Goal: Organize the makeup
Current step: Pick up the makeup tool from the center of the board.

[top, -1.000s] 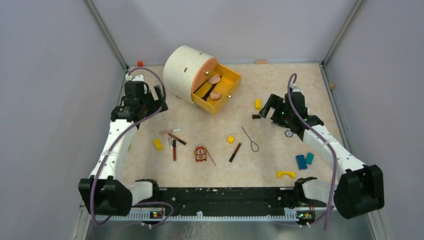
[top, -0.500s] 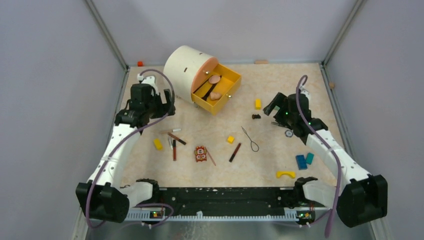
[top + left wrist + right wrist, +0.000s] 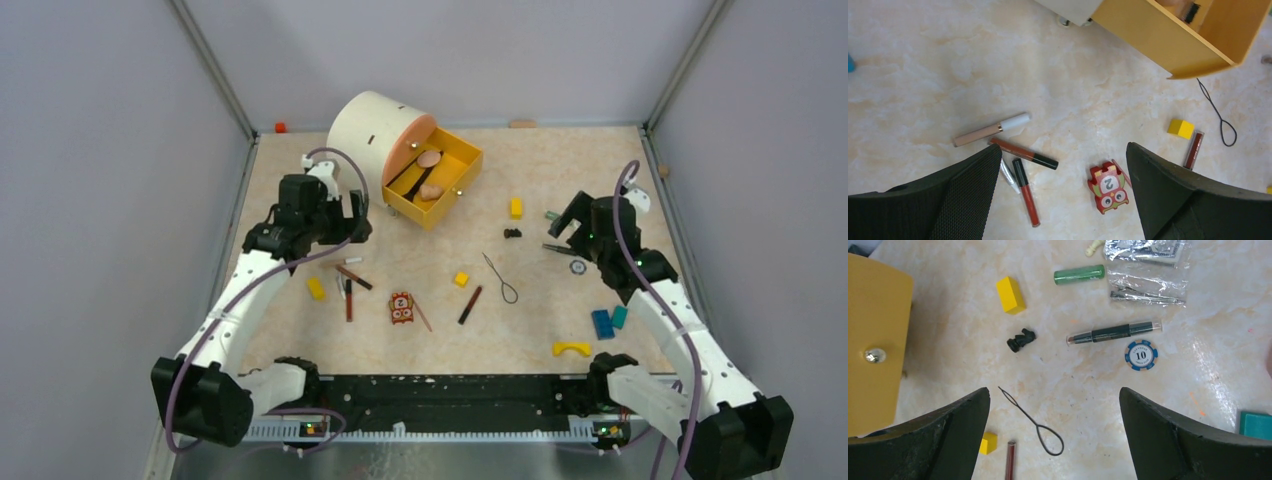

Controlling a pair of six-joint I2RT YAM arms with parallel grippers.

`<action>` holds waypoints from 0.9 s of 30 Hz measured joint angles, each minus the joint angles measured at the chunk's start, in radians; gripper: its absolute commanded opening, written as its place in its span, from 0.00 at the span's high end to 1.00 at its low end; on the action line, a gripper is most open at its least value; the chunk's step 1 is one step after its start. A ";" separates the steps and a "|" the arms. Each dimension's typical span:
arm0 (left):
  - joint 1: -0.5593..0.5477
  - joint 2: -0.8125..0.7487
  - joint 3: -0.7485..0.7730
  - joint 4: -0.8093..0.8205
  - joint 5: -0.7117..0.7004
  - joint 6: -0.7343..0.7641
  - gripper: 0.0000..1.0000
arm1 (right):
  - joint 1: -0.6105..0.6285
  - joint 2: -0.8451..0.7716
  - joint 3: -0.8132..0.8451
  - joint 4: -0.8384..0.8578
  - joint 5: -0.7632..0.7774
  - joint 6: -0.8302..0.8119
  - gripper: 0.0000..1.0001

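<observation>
Red owl block (image 3: 1108,187) at 7 o'clock from table centre. Left yellow block (image 3: 316,288) at 8 o'clock; middle yellow block (image 3: 461,279) near centre; far yellow block (image 3: 516,208) at 1 o'clock, small black piece (image 3: 1021,339) just nearer. Poker chip (image 3: 1141,355), marked 10, at 3 o'clock; green cylinder (image 3: 1079,274) and clear wrapper (image 3: 1147,270) beyond it. Blue block (image 3: 602,323) and teal block (image 3: 620,316) together at 4 o'clock; yellow arch (image 3: 571,349) at 5 o'clock.
</observation>
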 measured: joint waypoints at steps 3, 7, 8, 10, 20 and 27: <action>-0.061 0.012 -0.003 0.012 0.006 0.004 0.03 | 0.000 0.000 -0.029 -0.007 -0.014 -0.014 0.04; -0.147 0.032 -0.019 0.033 0.010 -0.019 0.05 | 0.000 0.009 -0.073 0.014 -0.102 -0.056 0.11; -0.162 0.033 -0.029 0.037 0.006 -0.030 0.05 | 0.000 0.020 -0.083 0.029 -0.142 -0.069 0.14; -0.196 0.029 -0.062 0.057 -0.002 -0.061 0.05 | 0.011 0.053 -0.094 0.054 -0.221 -0.093 0.17; -0.163 0.029 -0.055 0.002 -0.076 -0.098 0.02 | 0.585 0.312 -0.050 0.195 -0.208 -0.142 0.36; 0.096 0.025 -0.030 0.010 -0.051 -0.072 0.01 | 0.813 0.608 0.166 0.255 -0.111 -0.142 0.47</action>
